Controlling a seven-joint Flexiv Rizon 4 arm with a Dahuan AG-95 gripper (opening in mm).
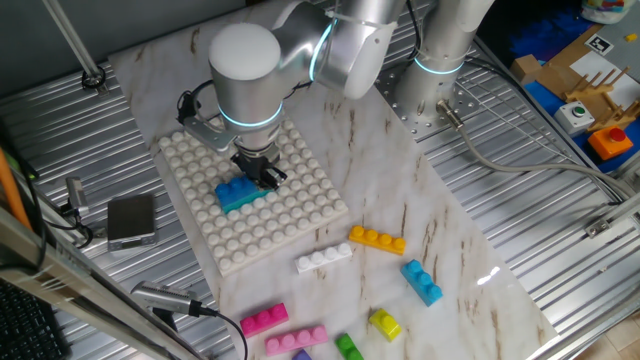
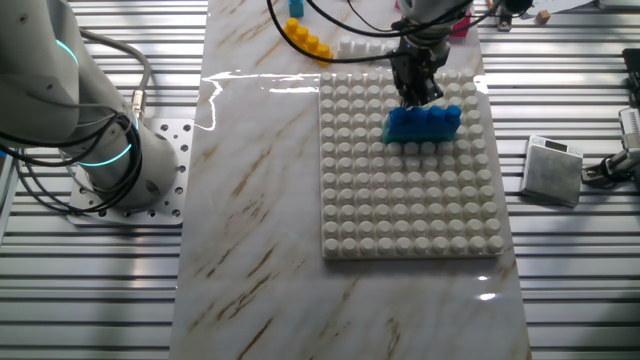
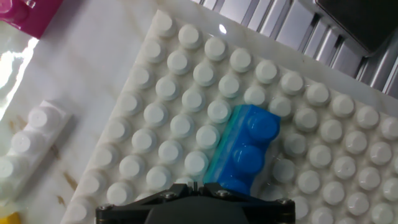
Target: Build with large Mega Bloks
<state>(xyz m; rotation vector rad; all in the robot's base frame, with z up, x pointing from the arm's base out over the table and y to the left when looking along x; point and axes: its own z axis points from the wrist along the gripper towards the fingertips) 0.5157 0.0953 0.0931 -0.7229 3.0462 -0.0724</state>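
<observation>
Flanking baseplate: loose bricks, box.

The arm is built of thick, rounded silver-grey segments with smooth white end caps, and glowing teal light rings mark the joints. Black cables loop just above the end effector, which is dark and angular with a metal bracket beside it. The square base plate is perforated with holes.
</observation>
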